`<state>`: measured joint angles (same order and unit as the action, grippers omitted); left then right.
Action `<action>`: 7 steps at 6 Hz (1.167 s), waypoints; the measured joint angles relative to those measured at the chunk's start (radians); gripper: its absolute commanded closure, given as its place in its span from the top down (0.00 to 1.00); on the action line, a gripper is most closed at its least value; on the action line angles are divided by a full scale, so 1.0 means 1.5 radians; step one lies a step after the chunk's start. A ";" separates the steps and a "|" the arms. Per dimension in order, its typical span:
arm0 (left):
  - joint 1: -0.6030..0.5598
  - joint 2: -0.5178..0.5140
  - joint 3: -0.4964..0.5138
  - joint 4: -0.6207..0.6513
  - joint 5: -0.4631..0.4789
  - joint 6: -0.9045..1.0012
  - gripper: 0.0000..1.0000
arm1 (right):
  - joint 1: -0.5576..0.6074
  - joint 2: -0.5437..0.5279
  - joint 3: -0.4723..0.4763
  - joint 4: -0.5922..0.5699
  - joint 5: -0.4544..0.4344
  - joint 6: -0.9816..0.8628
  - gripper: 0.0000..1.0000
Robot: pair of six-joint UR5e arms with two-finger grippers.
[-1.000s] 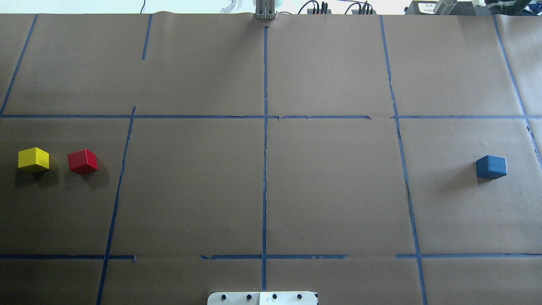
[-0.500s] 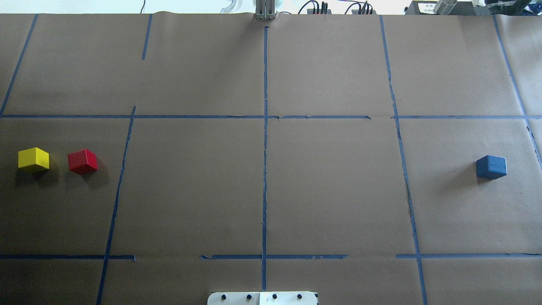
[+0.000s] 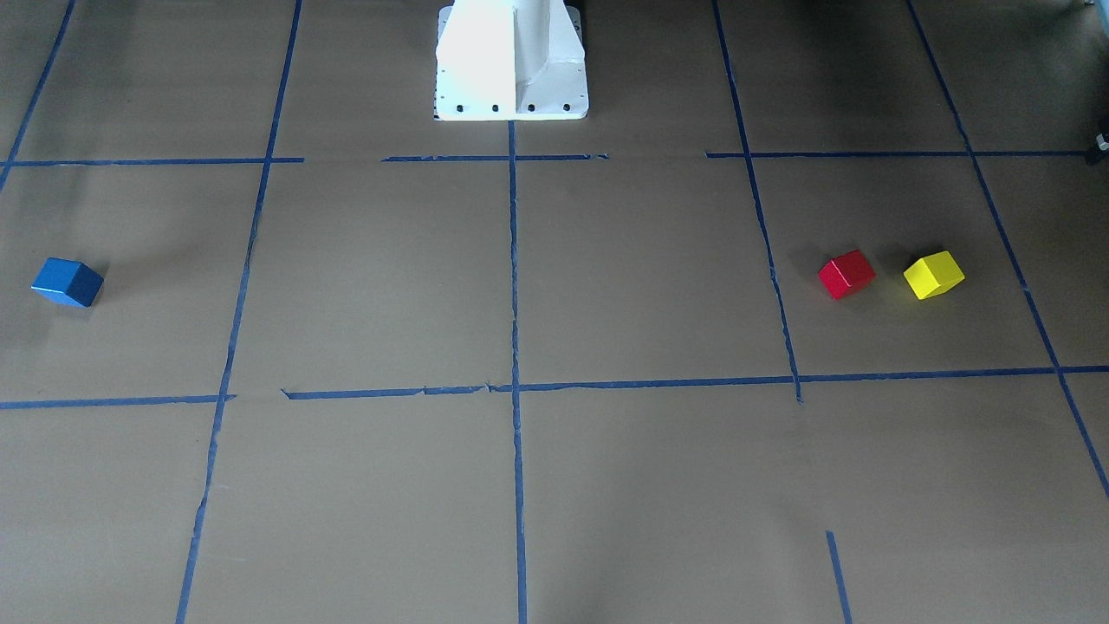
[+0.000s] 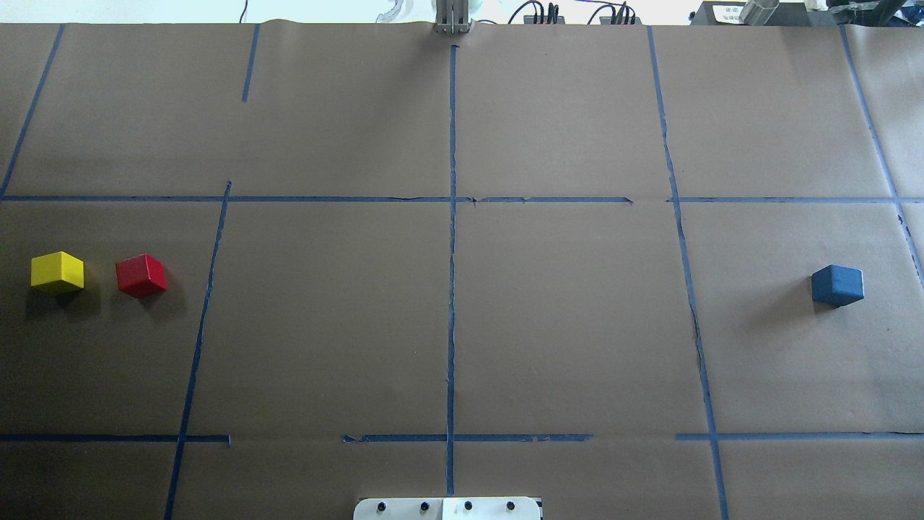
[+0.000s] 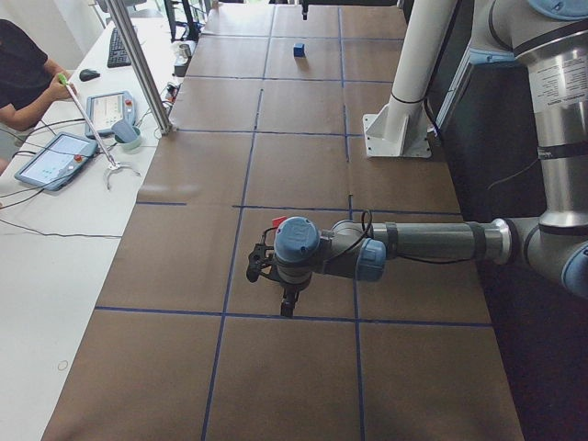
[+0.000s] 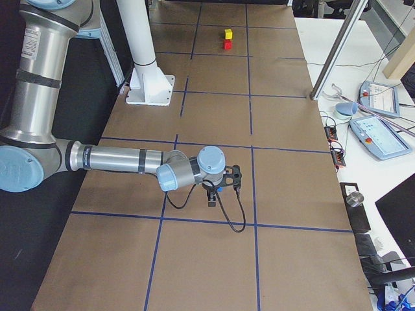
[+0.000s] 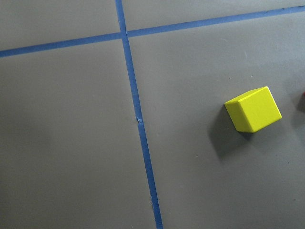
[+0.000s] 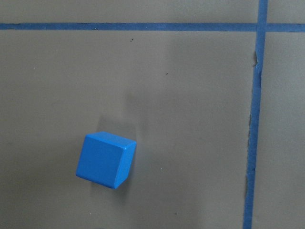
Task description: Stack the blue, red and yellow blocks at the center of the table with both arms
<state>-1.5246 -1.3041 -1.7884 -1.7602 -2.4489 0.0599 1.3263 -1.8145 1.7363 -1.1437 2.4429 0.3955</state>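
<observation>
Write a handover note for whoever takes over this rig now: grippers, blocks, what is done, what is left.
Grippers: left gripper hangs over the table near yellow, right gripper near blue; jaws are open; neither holds a block.
Blocks: yellow and red lie apart on the robot's left, blue far right.
Done: nothing stacked.
Left: stack all three at centre.

Left arm (image 5: 432,243): forearm stretched level over the desk (image 5: 303,386), wrist bent, left gripper (image 5: 288,308) pointing straight down; open. Right arm (image 6: 117,157): forearm likewise level, right gripper (image 6: 211,199) pointing down; open too.
</observation>
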 measured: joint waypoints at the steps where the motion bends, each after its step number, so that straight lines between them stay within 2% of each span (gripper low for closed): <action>1: 0.000 0.001 0.003 -0.006 -0.001 -0.003 1.00 | -0.052 0.007 0.000 0.048 -0.040 0.114 1.00; 3: 0.000 0.001 0.005 -0.008 -0.001 -0.009 1.00 | -0.130 0.031 -0.001 0.075 -0.082 0.244 1.00; 5: 0.000 0.001 0.001 -0.008 -0.002 -0.012 1.00 | -0.183 0.043 -0.008 0.077 -0.115 0.264 1.00; 7: 0.000 0.001 -0.002 -0.008 -0.003 -0.018 1.00 | -0.203 0.053 -0.034 0.077 -0.143 0.265 1.00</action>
<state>-1.5247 -1.3023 -1.7921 -1.7717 -2.4528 0.0336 1.0215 -1.7346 1.6850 -1.0284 2.2282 0.7933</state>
